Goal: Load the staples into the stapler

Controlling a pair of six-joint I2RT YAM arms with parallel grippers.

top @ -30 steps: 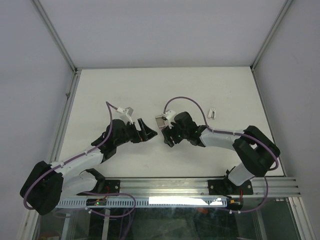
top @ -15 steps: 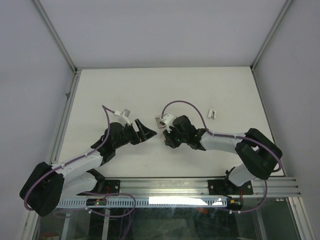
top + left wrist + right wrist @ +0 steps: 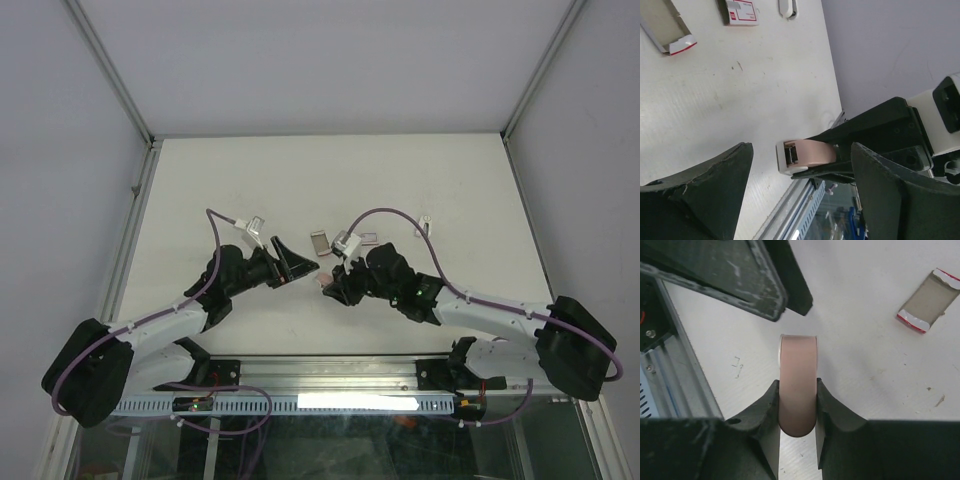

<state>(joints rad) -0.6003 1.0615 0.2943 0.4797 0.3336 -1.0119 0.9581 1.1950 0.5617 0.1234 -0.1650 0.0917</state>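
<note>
Jaws on right gripper point(image 3: 797, 405): closed down narrow on the stapler point(image 3: 798, 365), clamping its pale pink half from both sides. The white end of the stapler pokes out past the fingertips point(image 3: 771, 395), toward the left arm. The stapler is held up clear of the table point(image 3: 200, 180).

Left gripper point(image 3: 296, 260): jaws spread wide, nothing in them. It faces the right gripper nose to nose, near the table's middle. In the left wrist view the stapler's white end shows in the gap between the two left fingers point(image 3: 700, 200). In the right wrist view the left fingertips are near the stapler tip but apart from it.

Further out, past both grippers, lying flat on the table: grey tray point(image 3: 666, 26) with a red-and-white end, well apart from the stapler. Just beyond it is the red-and-white staple box point(image 3: 742, 11), separate from the tray. Staples themselves are too small to make out. Beyond that sits a small white object point(image 3: 787, 7), partly cut off by the frame edge.
</note>
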